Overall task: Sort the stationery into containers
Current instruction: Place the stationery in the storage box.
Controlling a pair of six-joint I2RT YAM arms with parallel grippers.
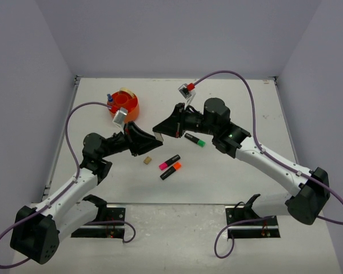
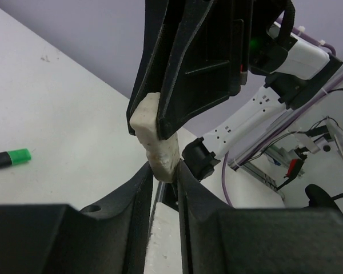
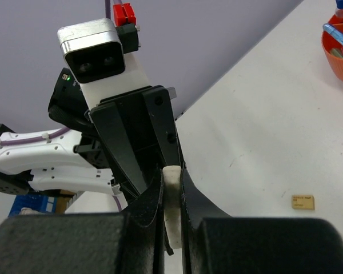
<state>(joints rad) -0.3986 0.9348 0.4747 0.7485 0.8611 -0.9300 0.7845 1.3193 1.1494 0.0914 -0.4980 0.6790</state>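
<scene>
A whitish eraser-like piece [image 2: 153, 134] hangs above the table between both grippers. My left gripper [image 2: 164, 170] is still closing around its lower end. My right gripper [image 3: 171, 174] is shut on the same whitish piece [image 3: 172, 197] from the other side. The two grippers meet tip to tip in the top view, the left gripper [image 1: 144, 142] against the right gripper [image 1: 161, 129]. The orange tub [image 1: 126, 106] stands behind the left arm with some items inside. On the table lie a green-ended highlighter [image 1: 195, 140], a pink-ended highlighter [image 1: 170, 161], an orange-ended highlighter [image 1: 171, 170] and a small tan block [image 1: 147, 161].
The green-ended highlighter's tip [image 2: 10, 158] shows at the left edge of the left wrist view. The tan block [image 3: 303, 201] and the tub's rim [image 3: 338, 50] appear in the right wrist view. Grey walls close off the table at the back and sides.
</scene>
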